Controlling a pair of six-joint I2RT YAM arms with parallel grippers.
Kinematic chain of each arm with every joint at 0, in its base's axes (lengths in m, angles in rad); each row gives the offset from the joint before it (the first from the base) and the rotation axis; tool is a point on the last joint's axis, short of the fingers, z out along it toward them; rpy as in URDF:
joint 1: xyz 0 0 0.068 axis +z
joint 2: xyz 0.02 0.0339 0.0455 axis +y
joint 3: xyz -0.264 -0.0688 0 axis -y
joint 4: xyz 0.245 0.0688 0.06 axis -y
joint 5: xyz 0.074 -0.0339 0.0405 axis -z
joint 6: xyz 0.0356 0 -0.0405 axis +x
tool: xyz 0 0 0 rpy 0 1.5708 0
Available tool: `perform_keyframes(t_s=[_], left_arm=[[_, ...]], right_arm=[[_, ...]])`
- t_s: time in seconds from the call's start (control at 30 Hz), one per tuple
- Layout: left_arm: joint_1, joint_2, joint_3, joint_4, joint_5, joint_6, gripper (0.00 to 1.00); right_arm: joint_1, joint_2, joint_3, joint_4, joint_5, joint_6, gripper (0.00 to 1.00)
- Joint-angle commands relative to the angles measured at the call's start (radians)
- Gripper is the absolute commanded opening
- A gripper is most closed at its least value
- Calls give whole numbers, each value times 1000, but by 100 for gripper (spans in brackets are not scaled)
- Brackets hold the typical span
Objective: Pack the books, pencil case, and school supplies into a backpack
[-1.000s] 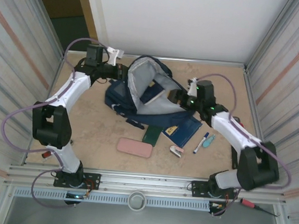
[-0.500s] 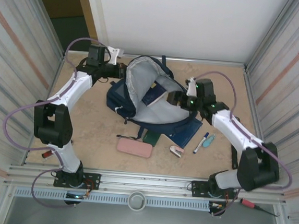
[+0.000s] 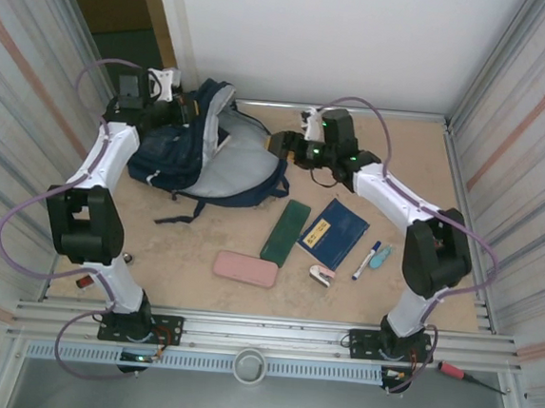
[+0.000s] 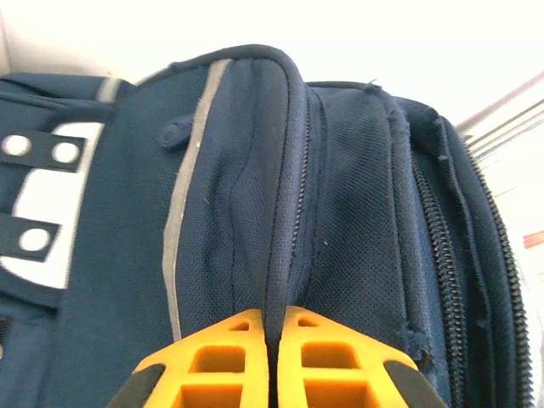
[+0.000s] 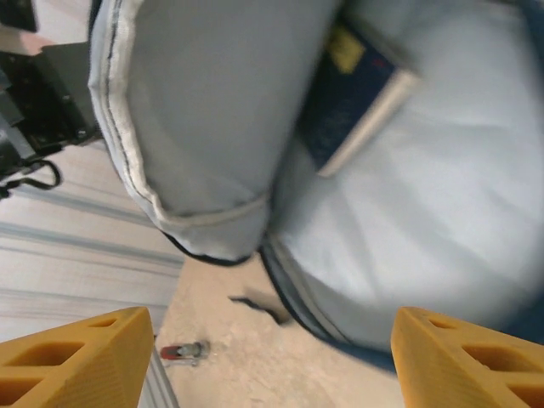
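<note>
The left gripper [image 4: 272,344] pinches a fold of the backpack [image 3: 167,152] at the far left, seemingly propping its mouth open; the right gripper [image 3: 282,146] hovers wide and empty beside it; one book [image 5: 350,102] sits inside, the other book [image 3: 335,232] lies near right.

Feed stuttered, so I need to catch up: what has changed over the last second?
The left tool, shut on the backpack, dragged it to the far left, uncovering the book and green box. The right tool, open, followed farther back. Pencil case and marker stayed put.
</note>
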Motion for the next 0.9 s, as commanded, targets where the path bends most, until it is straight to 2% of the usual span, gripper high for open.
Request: perform_keyframes(t_s=[0.0,0.2,0.27,0.33,0.4,0.47,0.57,0.67,0.87], left_arm=[[-37,16,22,13,27,45,0],[-150,79,69,-95,-64,139,13],[-194,48,37,-85,-100,132,25],[-246,-7,-29,-53,-161,99,39],[-316,-77,-131,-7,-273,41,53],[-390,-141,-240,54,-335,-19,61],[-489,-196,-360,109,-344,-59,65],[-540,-218,-420,117,-375,-87,65],[-563,-241,-462,123,-387,-105,65]], right_arm=[[-108,-149,-145,-129,77,-56,73],[-257,-412,-368,-427,357,-231,78],[-296,-461,-432,-473,404,-268,79],[-342,-463,-460,-500,383,-292,80],[-374,-439,-460,-500,328,-301,80],[-361,-406,-448,-462,258,-300,79],[-262,-336,-421,-384,160,-294,77],[-185,-206,-375,-363,124,-268,70],[-217,-18,-341,-260,95,-196,58]])
